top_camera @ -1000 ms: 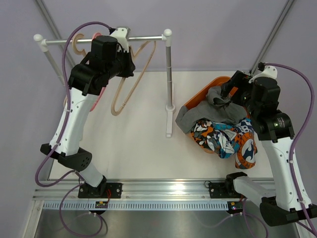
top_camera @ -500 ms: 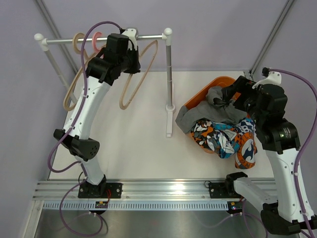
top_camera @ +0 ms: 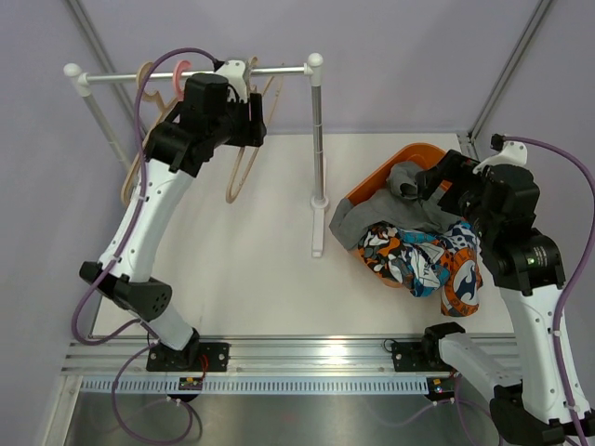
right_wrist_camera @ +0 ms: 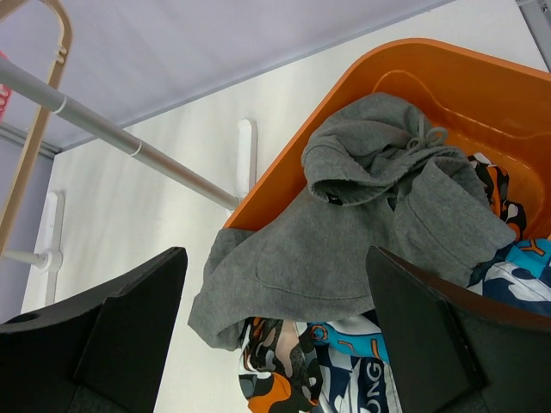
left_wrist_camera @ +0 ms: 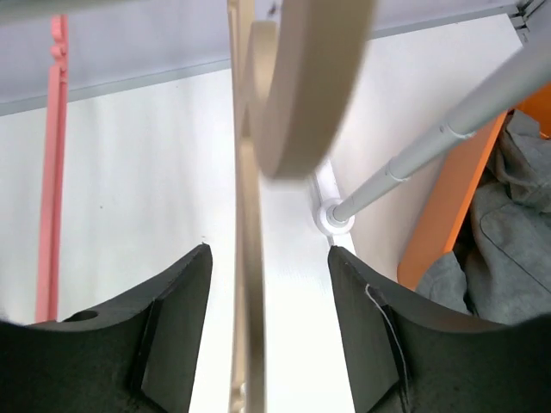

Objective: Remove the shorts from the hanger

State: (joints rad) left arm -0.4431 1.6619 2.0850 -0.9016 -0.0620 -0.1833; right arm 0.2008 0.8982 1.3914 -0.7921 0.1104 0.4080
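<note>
Three shorts lie heaped at the right, off any hanger: plain grey shorts (top_camera: 372,212) (right_wrist_camera: 344,232) drape over the rim of the orange bin (top_camera: 409,153), with camouflage shorts (top_camera: 386,249) (right_wrist_camera: 284,379) and blue patterned shorts (top_camera: 446,265) (right_wrist_camera: 516,275) beside them. My right gripper (top_camera: 435,181) (right_wrist_camera: 275,258) hovers open above the grey shorts, holding nothing. My left gripper (top_camera: 253,121) (left_wrist_camera: 269,254) is up at the rail, open. A bare beige hanger (top_camera: 244,167) (left_wrist_camera: 245,292) hangs between its jaws with a gap on each side.
The rail (top_camera: 279,71) rests on a metal post (top_camera: 318,139) (left_wrist_camera: 448,129) whose foot stands mid-table. A pink hanger (top_camera: 181,70) (left_wrist_camera: 52,172) and another beige hanger (top_camera: 139,139) hang further left on the rail. Frame struts rise at both back corners.
My left gripper has opened and let go of the beige hanger, which now hangs straighter from the rail. The right gripper stays open and has drifted slightly.
</note>
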